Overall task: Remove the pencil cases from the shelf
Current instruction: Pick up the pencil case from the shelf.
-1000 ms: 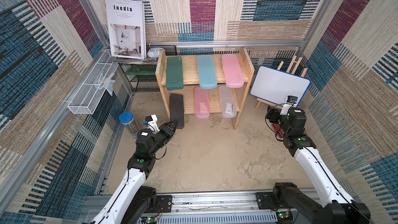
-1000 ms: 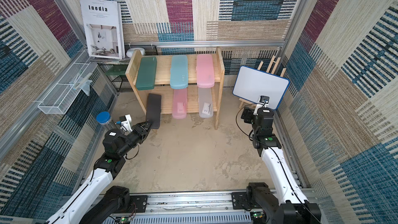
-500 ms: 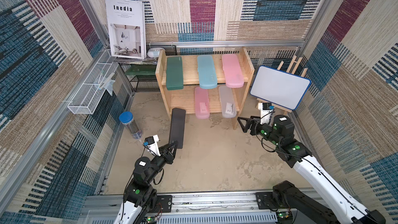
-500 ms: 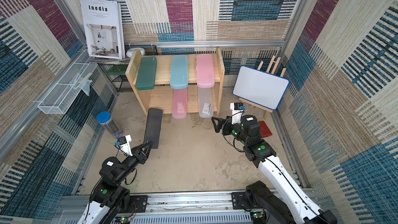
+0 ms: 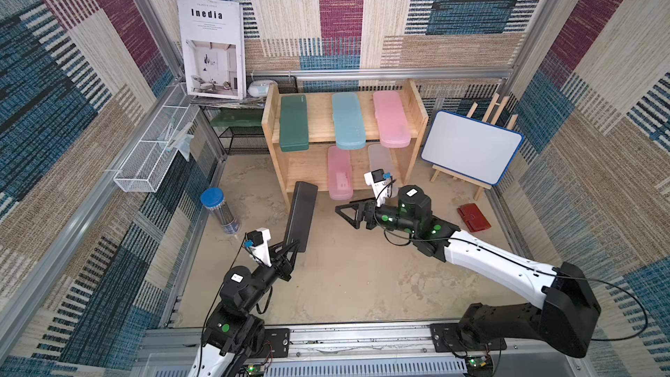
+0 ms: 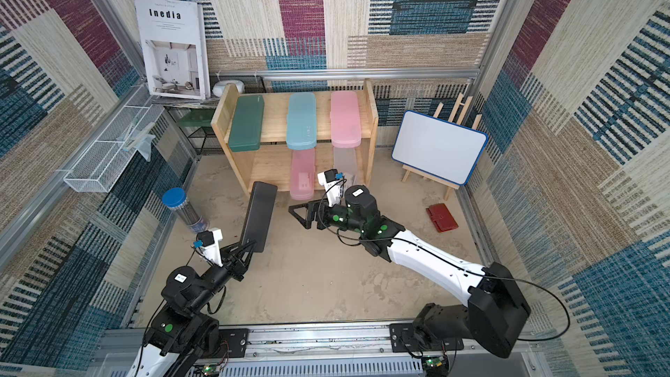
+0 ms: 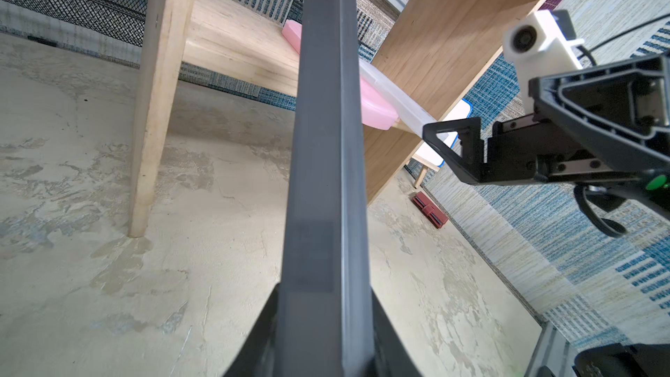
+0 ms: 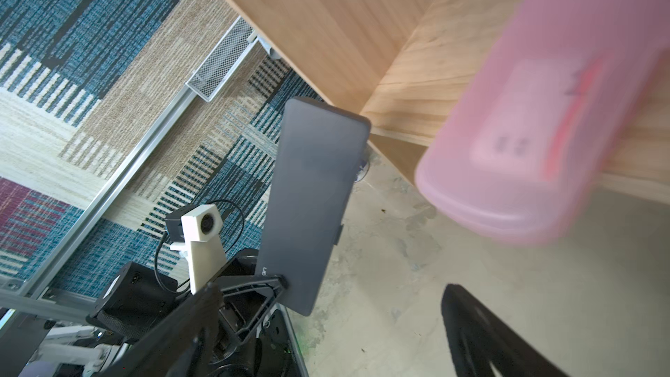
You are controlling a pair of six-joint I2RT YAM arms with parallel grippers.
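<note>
My left gripper (image 5: 295, 244) is shut on the near end of the black pencil case (image 5: 301, 215), which it holds off the floor just in front of the shelf's (image 5: 417, 110) left leg. In the left wrist view the black case (image 7: 326, 139) runs straight out from between the jaws. The top board carries a dark green case (image 5: 293, 123), a light blue case (image 5: 347, 121) and a pink case (image 5: 391, 117). On the lower board lie a second pink case (image 5: 339, 175) and a frosted clear case (image 5: 379, 155). My right gripper (image 5: 346, 216) stands open just in front of the lower pink case (image 8: 536, 121).
A blue-capped clear cylinder (image 5: 219, 212) stands by the left wall. A red wallet (image 5: 473, 217) lies on the floor at the right, below a whiteboard on an easel (image 5: 471, 146). A white wire basket (image 5: 152, 154) and a black mesh rack (image 5: 243, 136) are left of the shelf.
My left gripper has drawn the black case out of the lower tier toward the front. My right arm has swung in from the right wall to the shelf front, and its jaws have opened wider.
</note>
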